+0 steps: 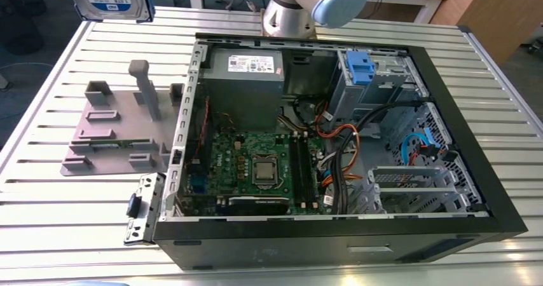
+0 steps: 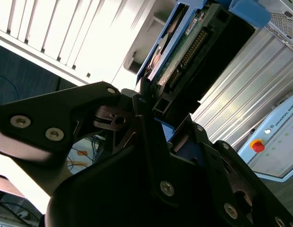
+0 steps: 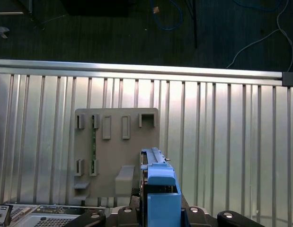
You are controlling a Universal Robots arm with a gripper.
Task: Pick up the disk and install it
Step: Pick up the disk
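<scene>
Upper part of the disk (image 1: pixel 109 0), seemingly, beyond exterior view's edge

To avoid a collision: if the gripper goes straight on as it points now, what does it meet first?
The gripper is shut on the disk, which leads; it would likely meet the grey holder plate near its edge, or the slatted table beside it. Depth is unclear.

End effector (image 2: pixel 147 105) clamped on disk (image 2: pixel 186 54)
</scene>
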